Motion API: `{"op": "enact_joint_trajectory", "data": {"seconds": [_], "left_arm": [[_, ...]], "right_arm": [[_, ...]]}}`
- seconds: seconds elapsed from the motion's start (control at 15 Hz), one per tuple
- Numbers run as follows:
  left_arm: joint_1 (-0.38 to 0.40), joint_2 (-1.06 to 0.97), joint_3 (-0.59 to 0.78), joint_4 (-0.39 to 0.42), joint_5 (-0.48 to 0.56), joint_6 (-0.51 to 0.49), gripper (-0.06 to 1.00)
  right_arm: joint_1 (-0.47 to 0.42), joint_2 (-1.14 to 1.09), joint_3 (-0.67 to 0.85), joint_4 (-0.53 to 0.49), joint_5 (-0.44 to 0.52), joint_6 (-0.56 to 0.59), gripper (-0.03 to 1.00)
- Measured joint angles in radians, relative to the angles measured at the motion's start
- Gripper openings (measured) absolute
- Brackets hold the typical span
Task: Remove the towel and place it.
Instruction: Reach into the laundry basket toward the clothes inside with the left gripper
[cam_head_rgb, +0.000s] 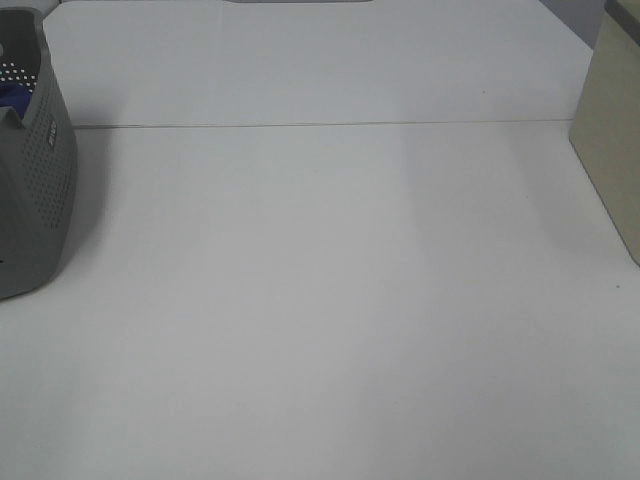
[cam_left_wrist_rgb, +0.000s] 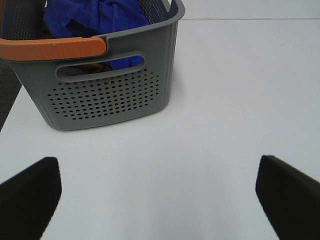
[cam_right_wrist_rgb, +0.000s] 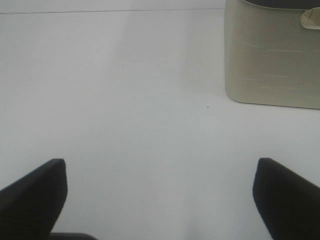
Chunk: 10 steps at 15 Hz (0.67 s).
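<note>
1. Left gripper (cam_left_wrist_rgb: 157, 165), left wrist view: released, dark fingers (cam_left_wrist_rgb: 30, 195) spread wide, nothing between them; hangs over bare white table (cam_left_wrist_rgb: 225, 100).
2. Same view: grey perforated basket (cam_left_wrist_rgb: 110, 95) ahead of the fingers and apart from them, with an orange handle (cam_left_wrist_rgb: 50, 47) along its near rim. Towel (cam_left_wrist_rgb: 95, 20) bunched inside, deep blue, showing above the rim and through the handle slot.
3. Right gripper (cam_right_wrist_rgb: 160, 162), right wrist view: also released, fingers far apart, grasping nothing, above bare table.
4. Same view: beige container (cam_right_wrist_rgb: 272, 55) standing on the table, ahead and off to one side, well apart from the fingers; thin seam line (cam_right_wrist_rgb: 100, 11) crossing the table beyond.
5. Exterior high view: basket at nine o'clock, cut by the frame edge, a sliver of blue towel inside at about ten o'clock. Beige container at two to three o'clock, also cut off. Seam running from nine towards three across the far part of the table. Basket and container well apart, with open white table between.
</note>
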Motion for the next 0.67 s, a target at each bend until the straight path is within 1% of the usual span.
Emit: {"op": "enact_joint_trajectory", "data": {"seconds": [0.67], "left_arm": [[0.000,0.000,0.000,0.000,0.001,0.000,0.99]], "right_arm": [[0.000,0.000,0.000,0.000,0.000,0.000,0.97]]}}
